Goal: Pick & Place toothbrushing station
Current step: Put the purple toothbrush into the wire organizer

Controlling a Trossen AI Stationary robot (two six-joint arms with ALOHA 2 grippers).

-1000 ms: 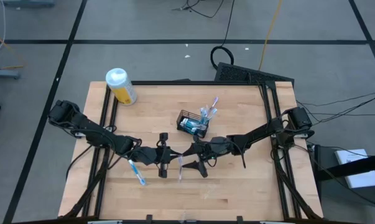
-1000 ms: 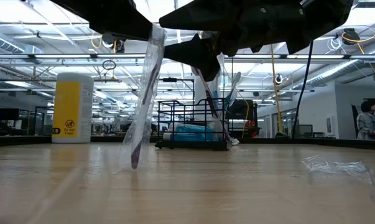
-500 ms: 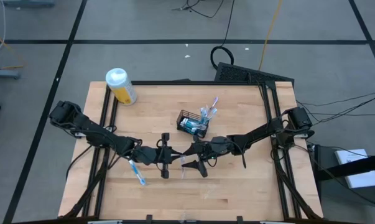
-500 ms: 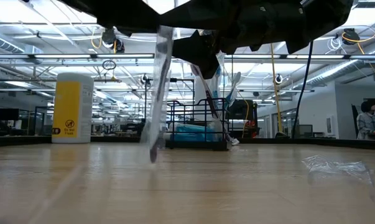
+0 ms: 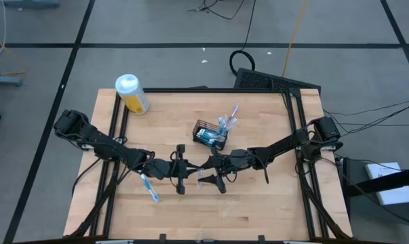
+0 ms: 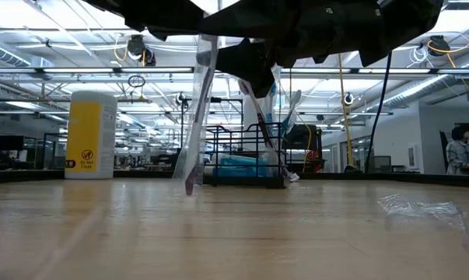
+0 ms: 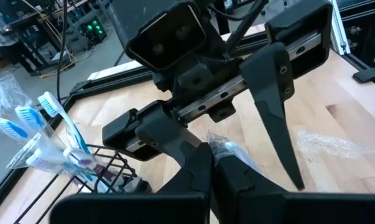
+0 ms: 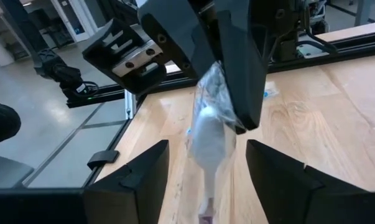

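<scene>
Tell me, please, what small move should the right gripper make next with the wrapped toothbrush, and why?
Probably close the right gripper on the wrapped toothbrush. The shut left gripper pinches its upper end so it hangs down, and the right gripper's open fingers stand on either side of it. A second grip seems needed before it goes to the basket.

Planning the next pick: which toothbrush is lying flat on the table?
The blue-and-white toothbrush near the left arm. The wrapped toothbrush hangs from the left gripper; the rest stand in the basket.

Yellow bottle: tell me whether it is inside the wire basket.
No, the yellow bottle stands at the table's far left corner, apart from the wire basket.
</scene>
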